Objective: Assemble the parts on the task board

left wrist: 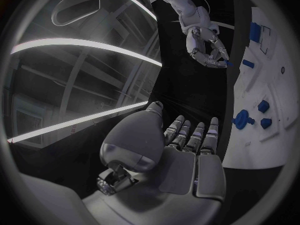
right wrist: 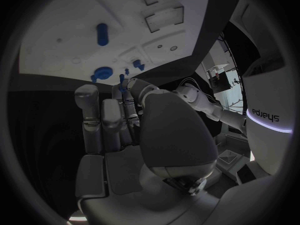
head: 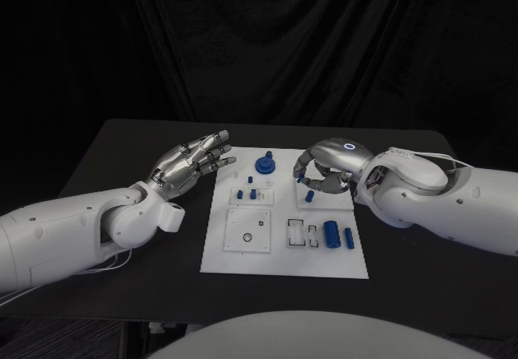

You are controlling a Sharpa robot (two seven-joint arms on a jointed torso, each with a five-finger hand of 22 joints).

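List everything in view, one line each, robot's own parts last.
table: one, black, under everything.
task board: one, white, mid-table between the arms.
knob part: one, blue, round, at the board's far edge.
small pegs: a few, blue, left part of the board behind the square plate.
cylinder parts: two, blue, lying side by side near the board's right edge.
peg: one, blue, held between the right robot hand's fingers.
left robot hand: silver, fingers spread, holds nothing, left of the board.
right robot hand: silver, fingers curled, over the board's far right corner.
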